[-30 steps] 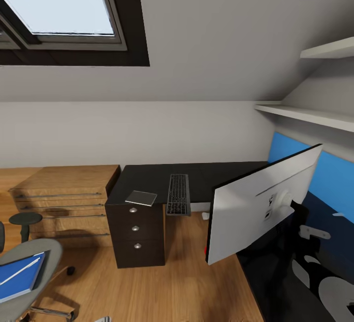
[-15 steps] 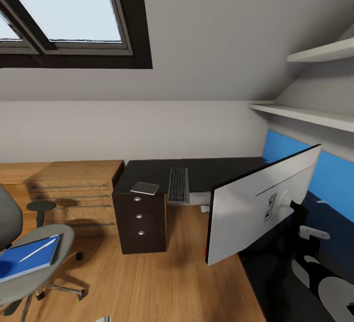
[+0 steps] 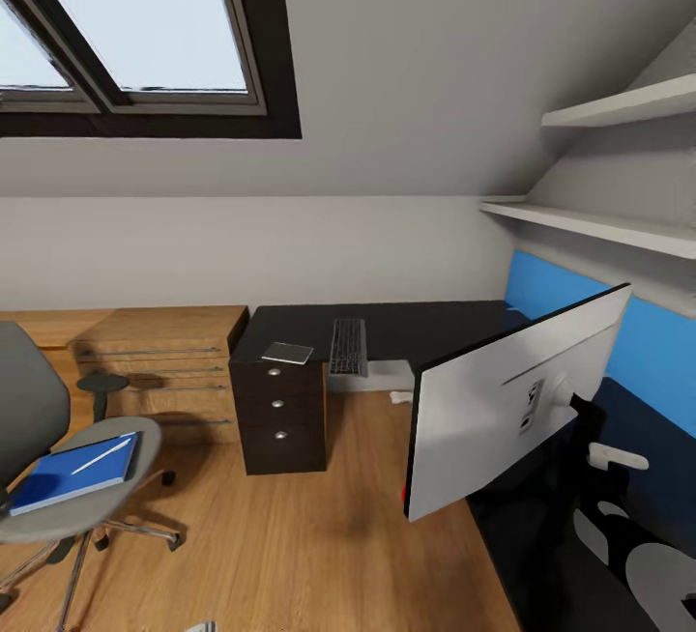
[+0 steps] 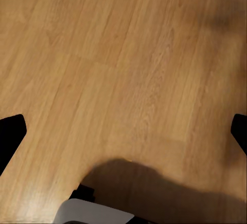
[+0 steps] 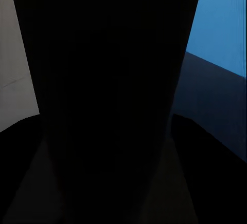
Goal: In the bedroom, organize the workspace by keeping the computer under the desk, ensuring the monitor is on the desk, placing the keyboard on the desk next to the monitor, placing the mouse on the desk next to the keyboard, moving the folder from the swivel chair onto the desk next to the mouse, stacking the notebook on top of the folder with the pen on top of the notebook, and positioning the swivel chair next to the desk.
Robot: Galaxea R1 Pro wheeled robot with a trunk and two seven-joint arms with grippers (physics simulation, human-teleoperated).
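The table (image 3: 425,328) runs along the far wall and turns toward the robot. The monitor (image 3: 503,410) hangs tilted over the near wing, back to the camera, so it is probably carried. I cannot tell the right tool's grip. The chair (image 3: 29,390) stands well apart, bearing the folder (image 3: 72,473) and pen (image 3: 101,455). The keyboard (image 3: 348,347) and notebook (image 3: 287,353) lie on the table. The left tool (image 4: 123,131) gapes wide over the floor, holding nothing.

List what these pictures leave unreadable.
- Right wrist view: a black mass blocks the centre, so the right gripper's state is unknown.
- Head view: monitor shows its pale back; its screen faces away.
- Head view: swivel chair is cut by the left edge.
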